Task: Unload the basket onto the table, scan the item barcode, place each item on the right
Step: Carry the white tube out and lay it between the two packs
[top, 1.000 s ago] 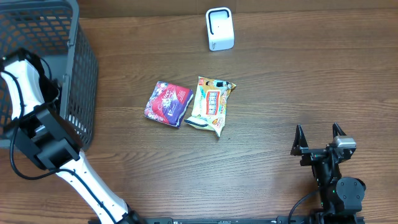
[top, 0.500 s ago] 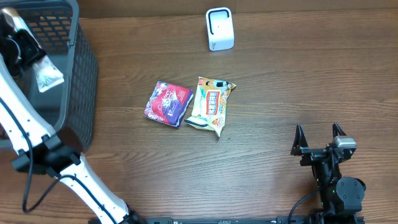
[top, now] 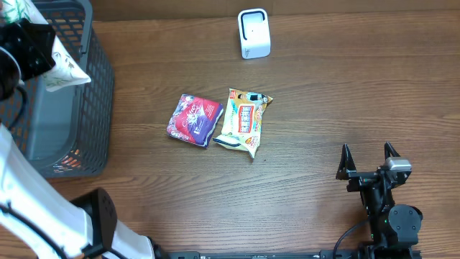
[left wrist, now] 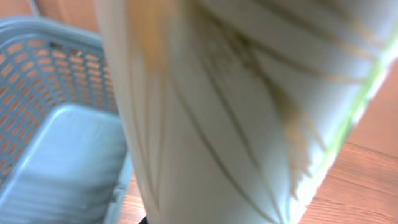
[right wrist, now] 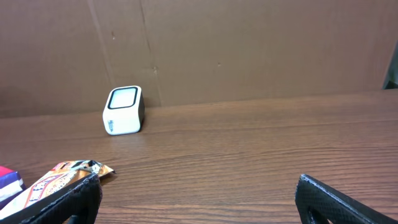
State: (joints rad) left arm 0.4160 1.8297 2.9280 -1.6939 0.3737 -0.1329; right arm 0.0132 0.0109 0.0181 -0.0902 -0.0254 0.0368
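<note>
— While the left gripper (top: 37, 57) is clamped shut up in that corner, what has it got?
— One white pouch (top: 67, 70), pinched near its middle and held up above the grey basket (top: 97, 101). It fills the left wrist view.
— And the scanner (top: 254, 33)?
— Well apart, at the far edge of the table (top: 323, 93), beyond a purple packet (top: 193, 120) and a yellow snack bag (top: 244, 122) lying side by side.
— Right gripper (top: 369, 160)?
— Jaws wide, holding nothing, at the near edge.
</note>
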